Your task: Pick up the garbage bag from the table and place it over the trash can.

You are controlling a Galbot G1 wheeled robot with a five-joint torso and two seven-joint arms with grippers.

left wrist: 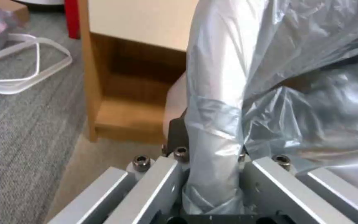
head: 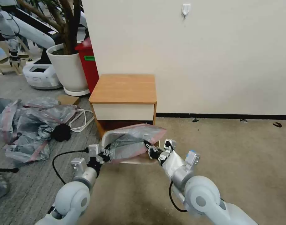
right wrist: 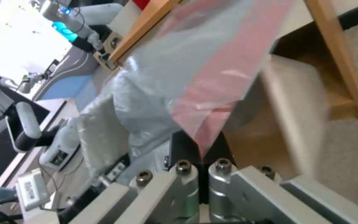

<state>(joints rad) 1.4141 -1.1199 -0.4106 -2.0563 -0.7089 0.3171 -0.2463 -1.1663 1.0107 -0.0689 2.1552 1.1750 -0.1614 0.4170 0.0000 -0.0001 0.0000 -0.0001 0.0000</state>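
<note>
The garbage bag (head: 132,142) hangs stretched in the lower middle of the head view, just in front of the table (head: 124,89). At its left end the left gripper (head: 103,154) is clamped on a bunched fold; at its right end the right gripper (head: 150,151) pinches the pink edge. The trash can (head: 140,161) sits beneath the bag

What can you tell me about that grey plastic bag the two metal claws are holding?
The bag is thin, see-through grey plastic, crinkled, with a pink-red band along its edge. It is stretched out between the left gripper and the right gripper, each shut on one end. It hangs low in front of the table, over the cream trash can, whose rim peeks out beneath it. In the left wrist view a bunched fold runs down between the fingers.
</note>
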